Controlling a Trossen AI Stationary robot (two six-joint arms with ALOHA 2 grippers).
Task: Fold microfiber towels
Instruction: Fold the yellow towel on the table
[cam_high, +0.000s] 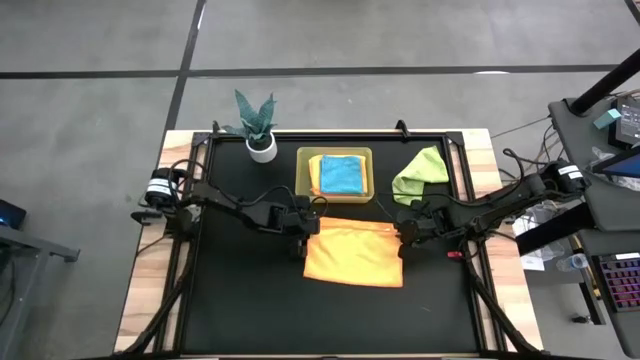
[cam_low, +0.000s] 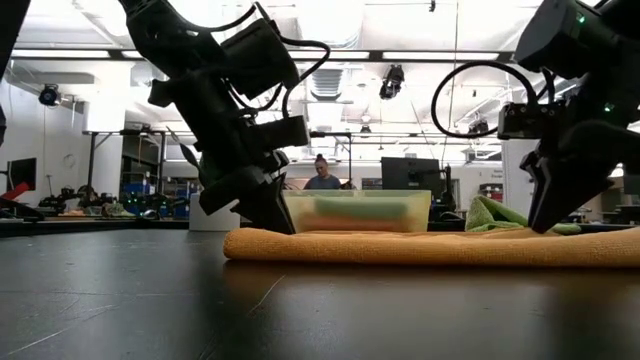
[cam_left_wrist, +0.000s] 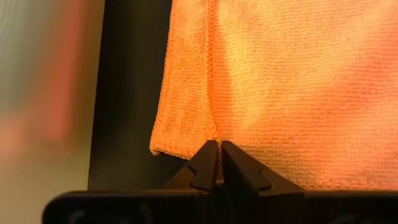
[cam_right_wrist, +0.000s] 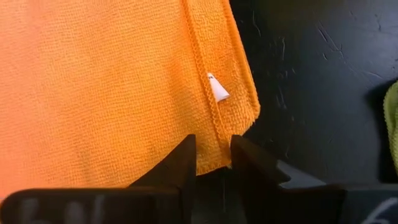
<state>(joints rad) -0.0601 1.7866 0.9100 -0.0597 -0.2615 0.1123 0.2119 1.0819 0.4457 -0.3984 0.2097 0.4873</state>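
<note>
An orange-yellow microfiber towel (cam_high: 352, 255) lies flat on the black mat (cam_high: 250, 300), in front of a translucent bin (cam_high: 303, 190). My left gripper (cam_high: 308, 232) is at the towel's far left corner and is shut on it (cam_left_wrist: 219, 152). My right gripper (cam_high: 405, 235) is at the far right corner. Its fingers (cam_right_wrist: 213, 162) stand open on either side of the towel's hemmed edge, near a white tag (cam_right_wrist: 217, 89). A teal blue towel (cam_high: 342, 174) lies folded in the bin. A lime green towel (cam_high: 422, 172) lies crumpled to the right of the bin. My left gripper pinches the orange towel's stitched hem (cam_left_wrist: 214, 134) between its two fingertips, close to the far left corner (cam_left_wrist: 158, 146). The fingers slant down at it from the table's left. The towel lies flat on the mat.
A small potted plant (cam_high: 258, 125) stands at the mat's far left. The bin (cam_low: 355, 211) shows right behind the towel (cam_low: 430, 246) in the low view. A person (cam_low: 322, 176) sits in the room beyond the table. Bare mat lies toward the near edge.
</note>
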